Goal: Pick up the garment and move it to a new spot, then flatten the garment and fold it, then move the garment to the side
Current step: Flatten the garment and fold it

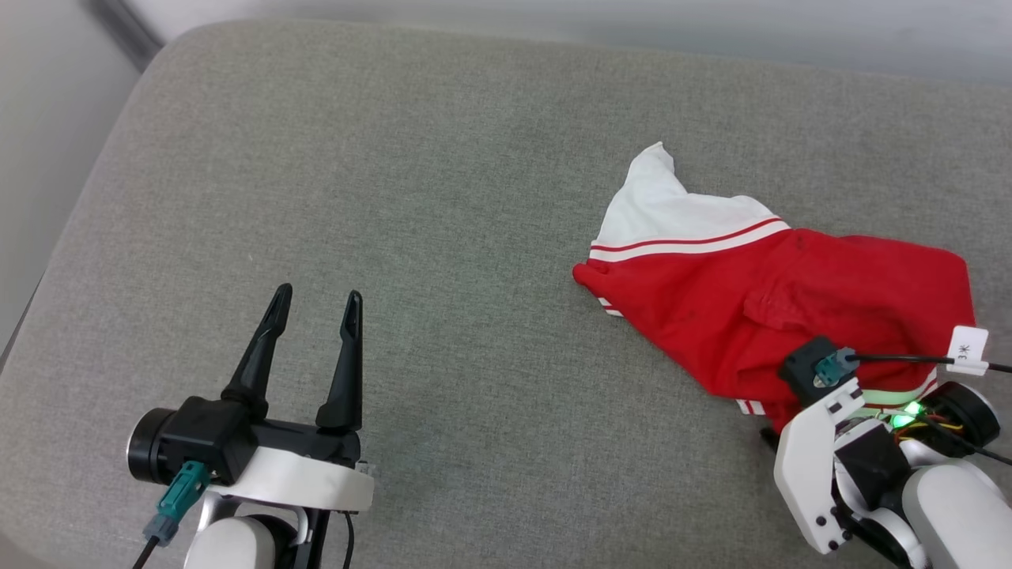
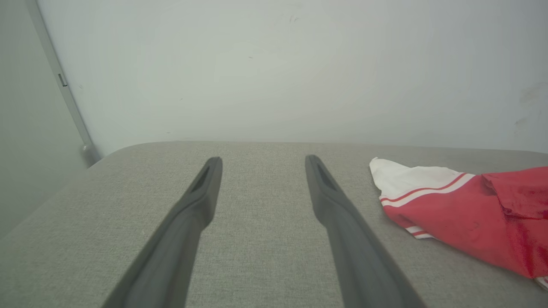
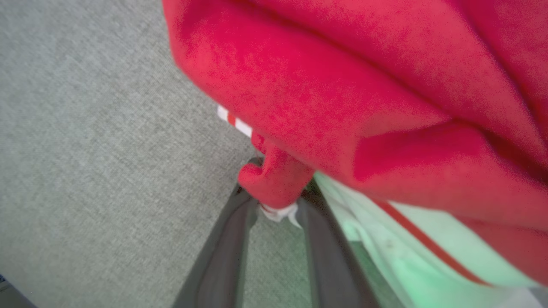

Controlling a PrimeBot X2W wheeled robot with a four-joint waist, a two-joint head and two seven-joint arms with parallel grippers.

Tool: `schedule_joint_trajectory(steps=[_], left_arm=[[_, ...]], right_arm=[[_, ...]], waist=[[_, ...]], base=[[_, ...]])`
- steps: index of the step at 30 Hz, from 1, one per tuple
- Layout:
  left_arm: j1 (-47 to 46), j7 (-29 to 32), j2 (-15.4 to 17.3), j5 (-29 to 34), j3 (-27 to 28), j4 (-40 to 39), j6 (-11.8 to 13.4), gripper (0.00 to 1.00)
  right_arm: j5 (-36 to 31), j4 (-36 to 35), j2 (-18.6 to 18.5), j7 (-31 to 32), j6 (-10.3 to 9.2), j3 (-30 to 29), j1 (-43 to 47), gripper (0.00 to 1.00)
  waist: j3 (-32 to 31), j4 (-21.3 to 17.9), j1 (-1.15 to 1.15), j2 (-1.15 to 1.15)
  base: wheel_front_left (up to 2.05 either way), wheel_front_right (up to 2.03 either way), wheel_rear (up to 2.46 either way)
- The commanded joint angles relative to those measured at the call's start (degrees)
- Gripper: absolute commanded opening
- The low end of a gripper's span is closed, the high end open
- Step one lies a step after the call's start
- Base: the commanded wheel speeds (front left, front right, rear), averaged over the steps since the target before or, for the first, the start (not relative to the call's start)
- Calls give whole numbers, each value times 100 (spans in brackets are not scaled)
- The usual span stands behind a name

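1. Cushion. A grey fabric cushion [image 1: 443, 197] with rounded corners is the work surface. All positions below refer to it. A pale wall [image 2: 274, 64] stands behind the cushion's far edge.

2. Shirt. The shirt [image 1: 830, 300] lies crumpled on the right half of the cushion, toward its near edge. The body is red and bunched in loose folds. One white sleeve [image 1: 672, 213] points toward the cushion's far edge, with red-and-white stripe trim where it joins the red body. A short piece of striped hem shows at the shirt's edge nearest the cushion's centre.

3. Left claw. The left claw [image 1: 319, 292] sits over the near left part of the cushion, fingers pointing toward the far edge. The two dark fingers are spread wide with nothing between them. It is well apart from the shirt.

4. Right claw. The right claw [image 3: 280, 179] is at the near right part of the cushion, at the shirt's near edge. A bunched red fold sits between its fingertips and touches both fingers. Lower down, the fingers stand apart with cushion visible between them. Whether the fold is firmly pinched cannot be told.
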Motion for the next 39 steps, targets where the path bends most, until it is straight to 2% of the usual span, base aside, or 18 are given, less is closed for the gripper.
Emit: schedule_joint_trajectory(steps=[1, 4, 12, 17, 21, 23, 25, 30, 37, 39], left_arm=[[-17, -13, 19, -38, -2, 20, -6, 100], [15, -13, 49, -41, -4, 66, -6, 100], [158, -13, 95, -71, -18, 139, -7, 100], [242, -13, 91, -66, -18, 154, -7, 100], [260, -13, 88, -77, -72, 201, -7, 100], [258, -13, 99, -76, -63, 214, -7, 100], [246, -13, 110, -74, -32, 224, -7, 100], [268, -13, 108, 19, 95, 213, -7, 100], [233, -13, 130, 35, 126, 188, -7, 100], [176, -13, 241, 130, -1, 240, -7, 100]], right_arm=[[58, 507, -73, 135, -2, 256, 326, 0], [201, 430, -413, 184, -1, 538, 385, 0], [407, -6, -1770, 356, -5, 997, 431, 0], [525, -30, -2176, 195, -3, 976, 388, 0], [471, 178, -2078, -126, -3, 957, 431, 0], [254, 284, -1963, -535, -5, 788, 290, 100], [215, 390, -1726, -822, -2, 668, 336, 100], [175, 253, -1407, -1682, -3, 172, 339, 100], [811, -189, -500, -3347, -3, -1283, 694, 100], [875, -354, -212, -3848, -2, -1615, 812, 100]], waist=[[-64, -58, 1, 0], [-223, -191, 1, 0], [-662, -571, 1, 0], [-787, -746, 1, 0], [-825, -857, 1, 0], [-842, -930, 1, 0], [-872, -1017, 1, 0], [-944, -1275, 1, 0], [-953, -1646, 1, 0], [-923, -1735, 1, 0]], base=[[0, 0, 0], [0, 0, 0], [0, 0, 0], [0, 0, 0], [0, 0, 0], [0, 0, 0], [0, 0, 0], [0, 0, 0], [0, 0, 0], [0, 0, 0]])
